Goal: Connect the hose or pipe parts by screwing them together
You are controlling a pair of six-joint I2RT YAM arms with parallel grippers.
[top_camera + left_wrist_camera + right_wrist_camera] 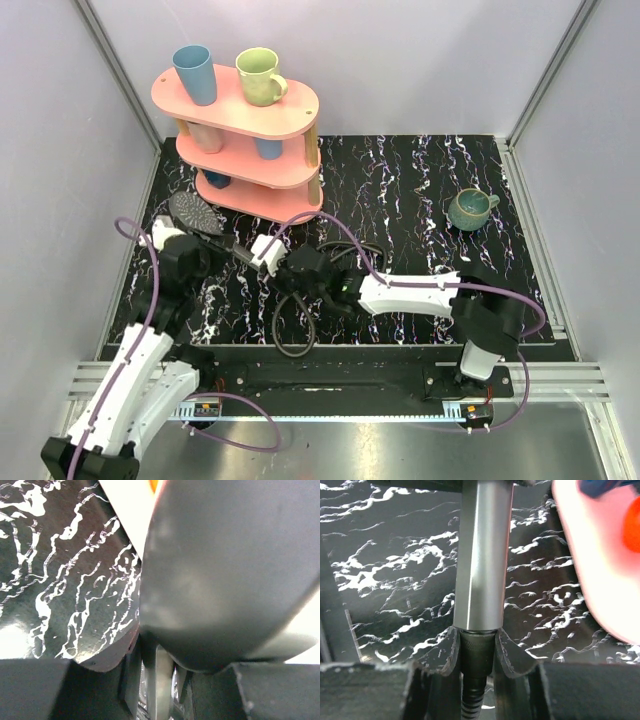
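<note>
The dark grey shower head [192, 212] lies at the left of the mat, near the foot of the shelf, with its handle pointing right. My left gripper [212, 250] is shut on that handle; in the left wrist view the back of the shower head [225, 570] fills the frame above the left gripper [159, 680]. The black hose [295, 338] loops over the mat's near edge. In the right wrist view the hose's knurled nut [477, 650] sits against the end of the handle [482, 555], and my right gripper [477, 647] is shut on the nut, both pads touching it.
A pink three-tier shelf [240, 110] with cups stands at the back left, close behind the shower head; its edge [600, 555] shows in the right wrist view. A teal mug [468, 208] sits at the right. Purple cables [330, 228] arch over both arms.
</note>
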